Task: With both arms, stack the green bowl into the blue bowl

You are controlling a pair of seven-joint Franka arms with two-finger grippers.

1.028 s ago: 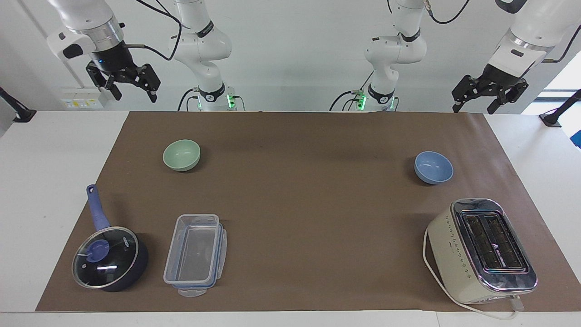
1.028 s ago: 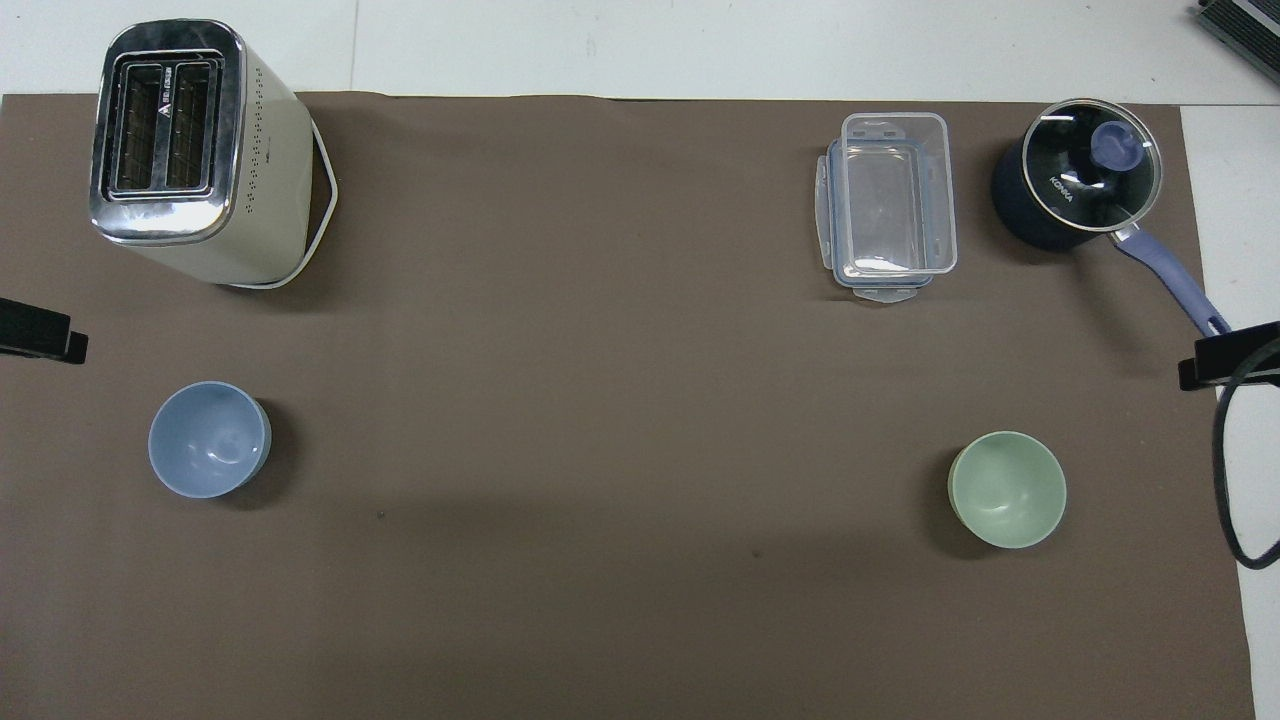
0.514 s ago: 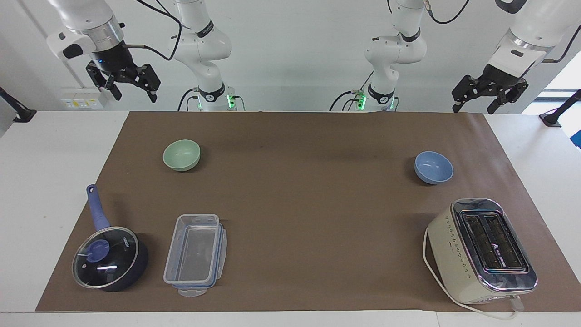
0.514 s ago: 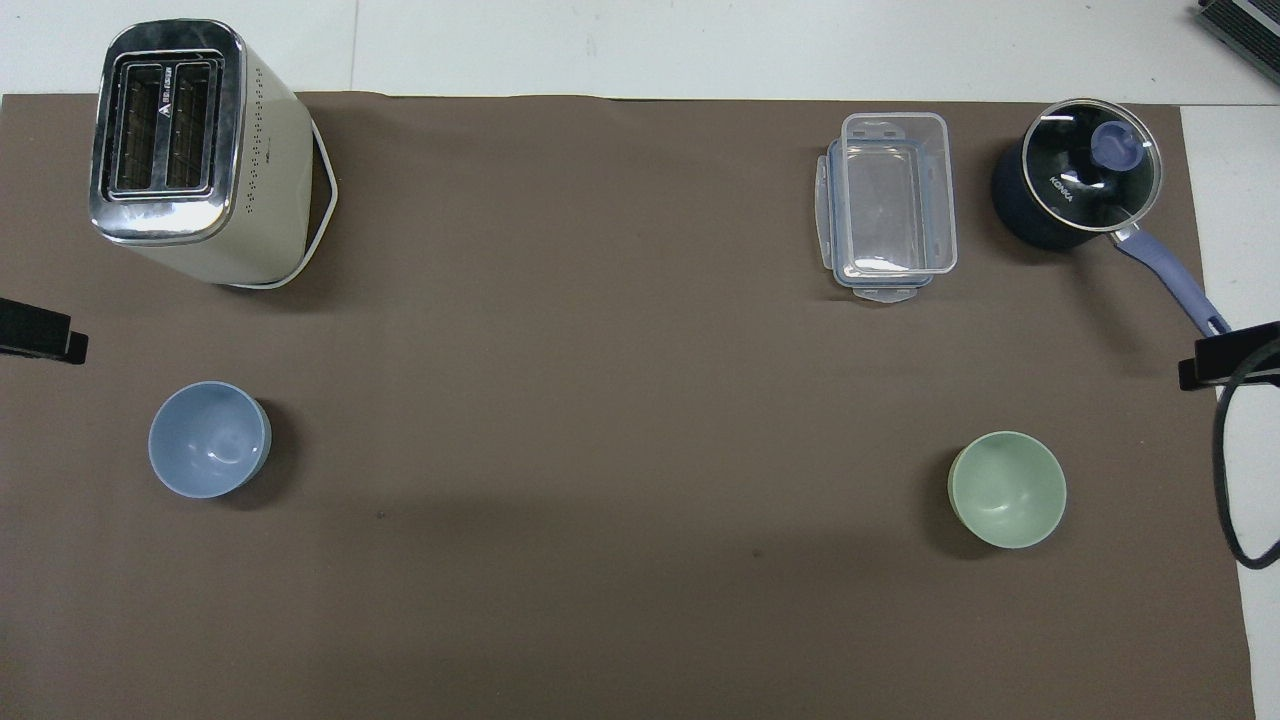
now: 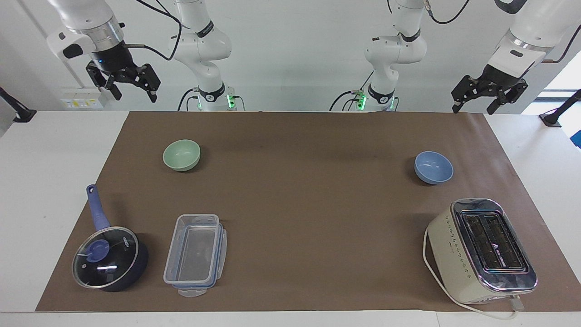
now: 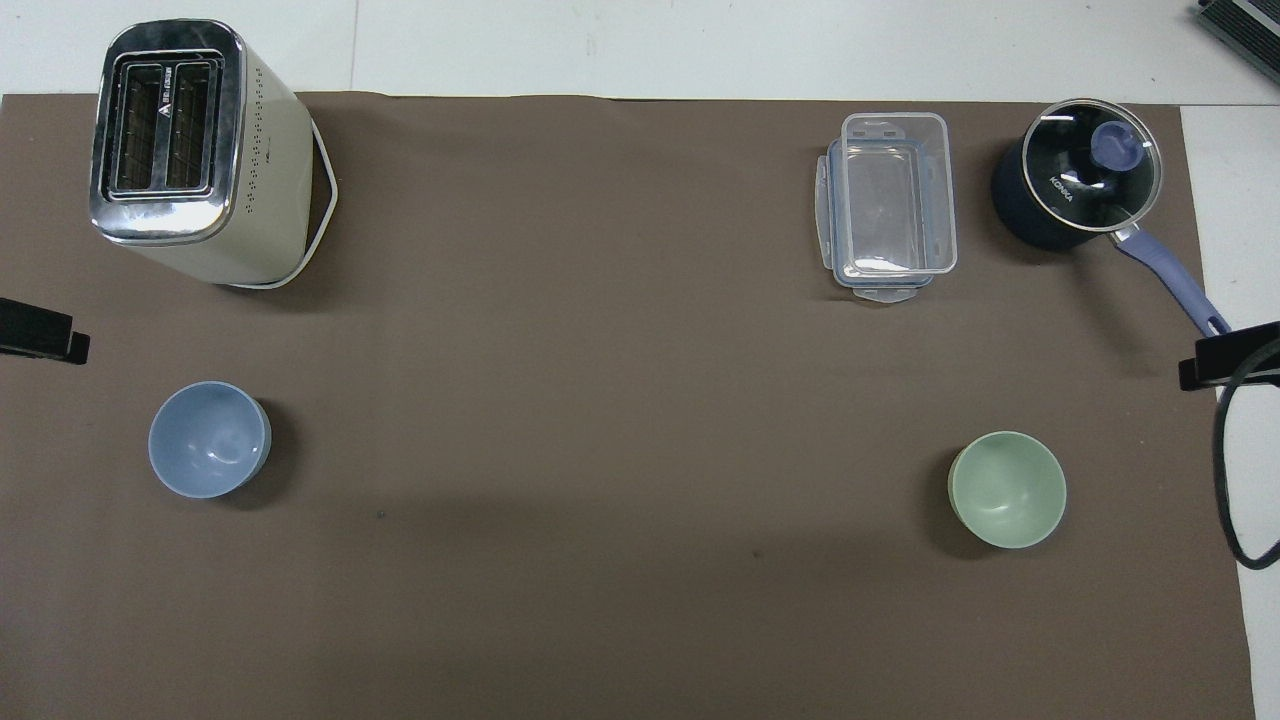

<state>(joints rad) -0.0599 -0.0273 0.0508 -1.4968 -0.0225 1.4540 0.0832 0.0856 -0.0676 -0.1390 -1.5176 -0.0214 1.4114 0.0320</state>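
Observation:
The green bowl [image 5: 181,155] [image 6: 1007,489] sits upright and empty on the brown mat toward the right arm's end. The blue bowl [image 5: 433,167] [image 6: 209,439] sits upright and empty toward the left arm's end, wide apart from the green one. My right gripper [image 5: 136,97] hangs open and empty, high over one side of the mat, about midway between front and back. My left gripper [image 5: 474,109] hangs open and empty, high over the mat's other side, about midway between front and back. In the overhead view only a black tip of the left gripper [image 6: 40,335] and of the right gripper [image 6: 1228,357] shows.
A dark blue lidded saucepan [image 5: 110,257] and a clear plastic container [image 5: 195,254] stand farther from the robots than the green bowl. A cream toaster [image 5: 482,250] stands farther out than the blue bowl. The brown mat [image 5: 308,204] covers most of the table.

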